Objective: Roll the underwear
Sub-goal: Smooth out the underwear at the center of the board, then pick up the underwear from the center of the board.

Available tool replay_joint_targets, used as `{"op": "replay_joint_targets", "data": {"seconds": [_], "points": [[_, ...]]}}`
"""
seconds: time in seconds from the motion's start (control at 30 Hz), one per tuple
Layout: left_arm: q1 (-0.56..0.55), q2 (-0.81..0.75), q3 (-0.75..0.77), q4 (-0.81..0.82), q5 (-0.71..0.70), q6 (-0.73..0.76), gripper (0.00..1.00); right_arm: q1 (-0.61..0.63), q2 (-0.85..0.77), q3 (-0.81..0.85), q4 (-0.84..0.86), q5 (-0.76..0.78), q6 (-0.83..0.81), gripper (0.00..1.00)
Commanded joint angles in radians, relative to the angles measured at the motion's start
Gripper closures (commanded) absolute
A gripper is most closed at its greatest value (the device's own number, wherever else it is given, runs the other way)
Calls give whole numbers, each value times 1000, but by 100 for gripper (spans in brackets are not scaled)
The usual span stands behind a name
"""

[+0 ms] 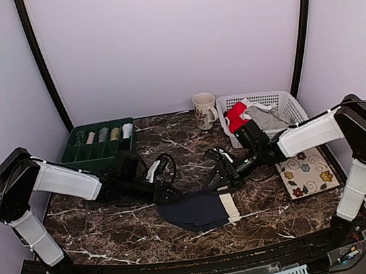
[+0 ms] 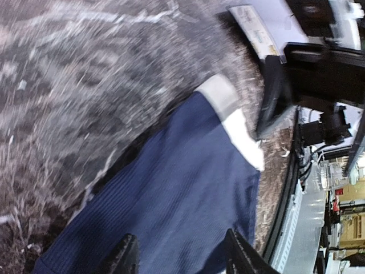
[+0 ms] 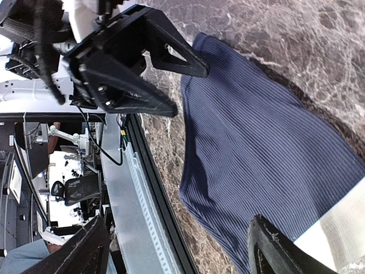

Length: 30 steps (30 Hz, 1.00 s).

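1. The navy underwear [image 1: 197, 211] lies flat on the dark stone table [image 1: 100, 223]. It is near the front edge, between the two arms. Its white band [image 1: 229, 207] is on the right side.
2. The left gripper [image 1: 169, 195] is down low, just beside the far left edge of the cloth. Its two fingers are apart and nothing is pinched between them.
3. The right gripper [image 1: 218, 181] is down low at the far right side, near the band. Its fingers are wide apart and hold nothing.
4. The red underwear [image 1: 237, 116] and the grey underwear [image 1: 265, 117] sit in the white basket [image 1: 279, 96] at the back right. The green tray [image 1: 81, 161] at the back left holds rolled-up things.
5. The navy cloth shows no roll yet, so I think the rolling has not started.
6. The two grippers are close to each other. If both reach for the middle, they could bump.
7. If a gripper pinches only the top layer, the cloth could bunch up and not roll neatly.
8. If a finger comes down too hard, it could scrape the stone and miss the thin edge.
9. If one side turns faster than the other, the roll could come out crooked or loose.
10. The cloth is close to the front edge. A pull toward the arms could drag it off the table.
11. The left wrist view is blurry, so I cannot tell if those fingers touch the cloth.
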Motion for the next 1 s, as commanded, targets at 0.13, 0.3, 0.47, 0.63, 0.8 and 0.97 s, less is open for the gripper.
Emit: {"op": "replay_joint_targets", "data": {"seconds": [0.13, 0.3, 0.47, 0.63, 0.8, 0.97], "points": [[16, -9, -73, -167, -50, 12, 52, 20, -34, 13, -153, 43, -115, 22], [56, -74, -115, -285, -84, 91, 57, 57, -77, -17, -125, 44, -92, 25], [86, -173, -97, -377, -135, 212, 57, 91, -127, -19, -123, 111, -126, 35], [44, -333, -70, -333, -128, 375, 48, 99, -84, 44, -163, 161, -161, 45], [-126, -445, -95, -278, -233, 578, 47, 118, 10, 124, -193, 171, -189, 58], [-279, -395, -96, -244, -368, 688, 47, 122, 102, 143, -209, 166, -223, 70]]}}
